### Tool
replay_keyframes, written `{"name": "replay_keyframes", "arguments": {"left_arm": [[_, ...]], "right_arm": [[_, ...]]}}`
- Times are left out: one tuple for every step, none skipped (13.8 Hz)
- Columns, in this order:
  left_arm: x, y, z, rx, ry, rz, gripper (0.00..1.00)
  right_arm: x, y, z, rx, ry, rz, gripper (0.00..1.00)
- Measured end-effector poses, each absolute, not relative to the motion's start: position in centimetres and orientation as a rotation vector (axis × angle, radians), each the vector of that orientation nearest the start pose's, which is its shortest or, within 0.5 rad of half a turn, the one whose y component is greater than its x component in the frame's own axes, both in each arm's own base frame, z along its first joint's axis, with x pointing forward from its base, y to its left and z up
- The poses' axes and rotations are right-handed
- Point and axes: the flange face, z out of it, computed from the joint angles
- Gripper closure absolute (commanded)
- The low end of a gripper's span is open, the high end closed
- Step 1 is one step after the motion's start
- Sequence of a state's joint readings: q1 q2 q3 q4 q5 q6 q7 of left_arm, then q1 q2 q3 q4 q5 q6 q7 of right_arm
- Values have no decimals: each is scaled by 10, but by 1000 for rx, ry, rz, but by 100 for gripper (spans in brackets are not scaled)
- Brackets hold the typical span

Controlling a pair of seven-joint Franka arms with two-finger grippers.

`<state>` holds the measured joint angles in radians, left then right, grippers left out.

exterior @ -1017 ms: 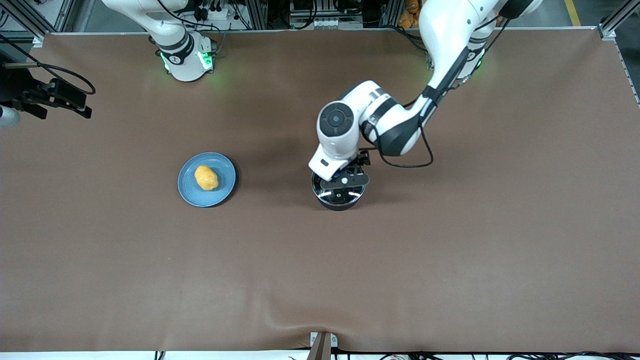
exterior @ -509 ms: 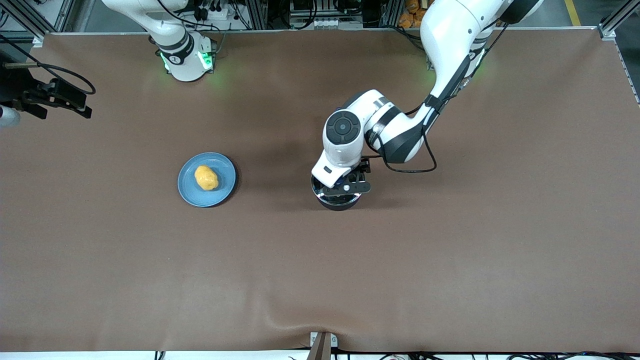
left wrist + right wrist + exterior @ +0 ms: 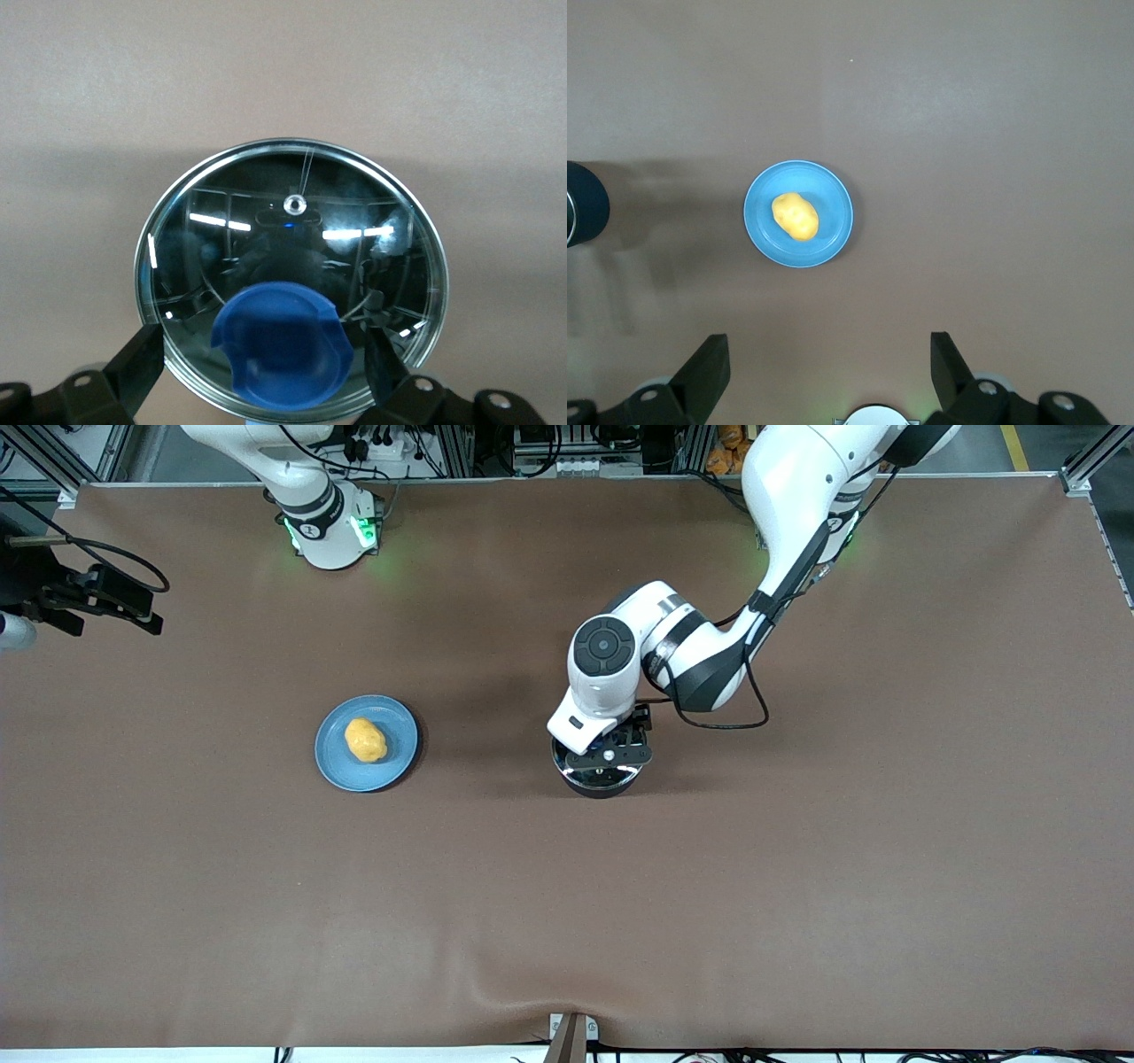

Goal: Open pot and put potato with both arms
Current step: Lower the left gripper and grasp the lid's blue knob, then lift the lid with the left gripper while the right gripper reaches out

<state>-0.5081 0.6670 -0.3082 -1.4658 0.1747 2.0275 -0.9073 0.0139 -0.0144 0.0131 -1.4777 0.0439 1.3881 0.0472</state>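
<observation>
Over pot point(image 3: 601, 778): your left gripper point(image 3: 609, 755), fingers wide around knob point(image 3: 282, 343).
Potato point(image 3: 365, 740): on plate point(image 3: 399, 762), 9 o'clock of pot.
Right gripper point(image 3: 828, 376): open, waiting high.

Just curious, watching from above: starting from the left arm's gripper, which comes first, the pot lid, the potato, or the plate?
1. Pot lid: directly under the open left gripper.
2. Plate: toward the right arm's end; its rim comes slightly first.
3. Potato: lying on that plate.

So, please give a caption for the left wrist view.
Open left gripper above the blue knob of the round glass lid.
</observation>
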Motion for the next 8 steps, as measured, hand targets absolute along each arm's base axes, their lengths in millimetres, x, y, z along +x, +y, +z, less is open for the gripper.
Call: {"name": "replay_keyframes", "arguments": {"left_arm": [[518, -482, 292, -3109, -100, 119, 0], [519, -482, 288, -3112, -101, 120, 0], [519, -482, 284, -3114, -101, 121, 0], [519, -483, 283, -3117, -102, 119, 24], [520, -483, 282, -3119, -104, 116, 48], [520, -483, 283, -3120, -108, 115, 69], [521, -482, 283, -3121, -114, 114, 94], [521, -482, 283, -3123, -121, 111, 100]], "right_arm": [[530, 20, 660, -3099, 22, 119, 0], [530, 20, 660, -3099, 21, 120, 0], [530, 20, 660, -3099, 21, 120, 0], [530, 20, 660, -3099, 21, 122, 0], [530, 20, 660, -3099, 21, 127, 0], [530, 20, 660, -3099, 21, 129, 0], [529, 20, 660, -3099, 21, 129, 0], [529, 20, 660, -3099, 21, 129, 0]]}}
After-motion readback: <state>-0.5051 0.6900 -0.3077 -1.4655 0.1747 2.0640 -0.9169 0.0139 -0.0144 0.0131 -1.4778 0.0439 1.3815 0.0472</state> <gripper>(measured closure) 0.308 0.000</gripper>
